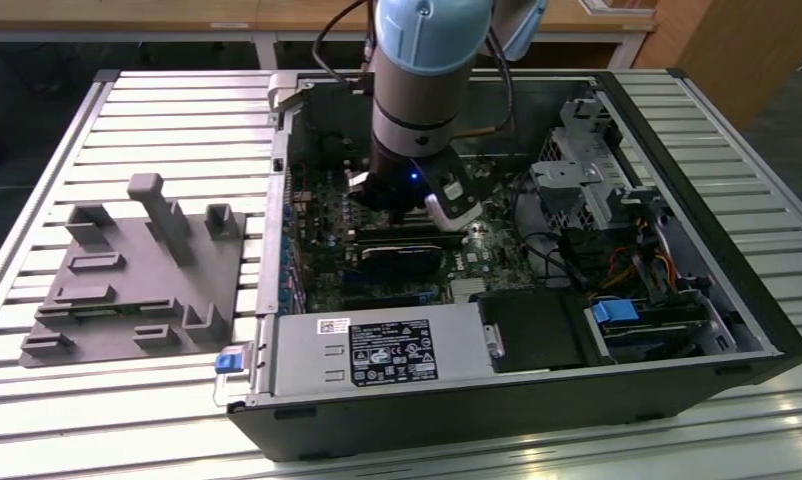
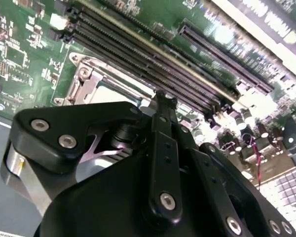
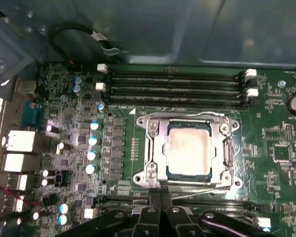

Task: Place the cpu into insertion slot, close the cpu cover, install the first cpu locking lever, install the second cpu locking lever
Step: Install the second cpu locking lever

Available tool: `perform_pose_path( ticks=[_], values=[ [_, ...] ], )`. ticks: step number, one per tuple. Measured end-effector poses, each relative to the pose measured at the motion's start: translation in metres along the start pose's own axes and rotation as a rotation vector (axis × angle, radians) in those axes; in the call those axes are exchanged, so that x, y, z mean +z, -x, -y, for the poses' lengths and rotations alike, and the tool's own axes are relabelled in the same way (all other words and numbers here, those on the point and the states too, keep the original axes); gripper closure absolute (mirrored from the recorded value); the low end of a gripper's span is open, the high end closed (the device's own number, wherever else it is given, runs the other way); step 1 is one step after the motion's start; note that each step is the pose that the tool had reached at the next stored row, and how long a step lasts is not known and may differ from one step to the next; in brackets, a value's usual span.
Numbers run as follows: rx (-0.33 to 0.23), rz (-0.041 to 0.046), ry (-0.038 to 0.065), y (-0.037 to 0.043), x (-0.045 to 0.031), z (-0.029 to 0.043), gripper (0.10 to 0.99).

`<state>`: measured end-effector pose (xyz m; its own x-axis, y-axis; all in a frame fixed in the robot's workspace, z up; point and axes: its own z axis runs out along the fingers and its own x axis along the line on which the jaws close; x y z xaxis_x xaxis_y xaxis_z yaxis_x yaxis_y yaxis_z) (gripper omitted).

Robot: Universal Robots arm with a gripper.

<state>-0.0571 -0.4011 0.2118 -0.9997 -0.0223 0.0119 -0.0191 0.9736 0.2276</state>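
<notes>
In the first wrist view the cpu [image 3: 189, 148] lies flat in the insertion slot [image 3: 222, 183], its silver-grey top showing through the window of the cpu cover [image 3: 155, 148]. The cover lies down over it. Thin wire levers run along two edges of the frame; I cannot tell whether they are latched. My gripper [image 3: 160, 193] is shut, its fingers pressed together right at the slot's near edge with nothing visible between them. In the second wrist view the gripper [image 2: 160, 96] ends beside the slot's metal frame [image 2: 84, 79]. In the exterior view the gripper [image 1: 401, 215] reaches down into the open computer case.
Long black memory slots [image 3: 172, 84] run beside the socket. A black block [image 1: 401, 262], a grey power supply [image 1: 374, 350], a drive cage [image 1: 588, 180] and cables [image 1: 615, 270] crowd the case. A grey fixture [image 1: 134, 270] stands on the slatted table at the exterior view's left.
</notes>
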Motion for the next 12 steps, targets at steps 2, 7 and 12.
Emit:
perform_pose_path(
  ticks=[2,7,12],
  values=[
    [0.000,0.0000,0.008,-0.0010,-0.0006,0.0032,0.980],
    [-0.001,0.0010,0.029,-0.0079,-0.0001,0.0057,0.980],
    [-0.001,0.0016,0.044,-0.0101,0.0056,0.0070,0.980]
  ],
)
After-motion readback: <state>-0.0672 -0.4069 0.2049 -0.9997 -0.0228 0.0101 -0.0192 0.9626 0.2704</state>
